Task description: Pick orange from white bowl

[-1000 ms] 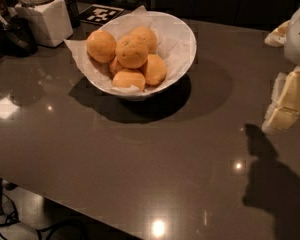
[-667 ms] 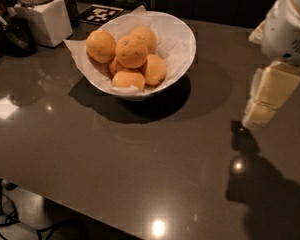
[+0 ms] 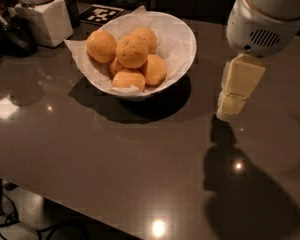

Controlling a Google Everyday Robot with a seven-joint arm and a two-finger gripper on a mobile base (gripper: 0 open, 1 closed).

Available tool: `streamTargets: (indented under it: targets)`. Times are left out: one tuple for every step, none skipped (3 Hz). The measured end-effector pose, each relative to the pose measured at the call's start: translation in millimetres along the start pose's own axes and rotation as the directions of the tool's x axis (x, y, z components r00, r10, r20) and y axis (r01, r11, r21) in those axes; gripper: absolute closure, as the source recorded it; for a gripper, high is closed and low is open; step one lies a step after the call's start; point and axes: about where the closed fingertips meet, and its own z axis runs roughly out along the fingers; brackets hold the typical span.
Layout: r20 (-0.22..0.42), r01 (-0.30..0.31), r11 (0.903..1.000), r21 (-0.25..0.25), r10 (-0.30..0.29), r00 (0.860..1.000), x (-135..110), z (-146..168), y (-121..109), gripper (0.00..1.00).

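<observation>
The white bowl (image 3: 188, 39), lined with crumpled white paper, stands on the dark table at the upper middle. Several oranges are heaped in it. One orange (image 3: 131, 51) sits on top, with others to its left (image 3: 101, 46), behind it (image 3: 146, 35), at the right (image 3: 154, 69) and at the front (image 3: 128, 79). My gripper (image 3: 230, 110) hangs from the white wrist (image 3: 262, 19) at the right. It points down well above the table, to the right of the bowl and apart from it. It holds nothing that I can see.
A white square container (image 3: 44, 18) with a stacked lid stands at the back left, with a dark object (image 3: 17, 34) beside it. A black-and-white marker card (image 3: 101, 14) lies behind the bowl. The table's front edge runs along the lower left, with cables (image 3: 10, 219) on the floor below.
The gripper and wrist have moved left from the right edge toward the bowl and now stand closer to it. The bowl and oranges have not moved.
</observation>
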Motion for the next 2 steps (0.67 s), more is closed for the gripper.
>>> streamTargets:
  targets:
    - [0.027, -0.012, 0.9996, 0.026, 0.011, 1.000, -8.5, -1.4, -3.7, 0.00]
    - [0.037, -0.062, 0.9976, 0.030, 0.060, 0.997, -37.3, 2.6, -23.5, 0.00]
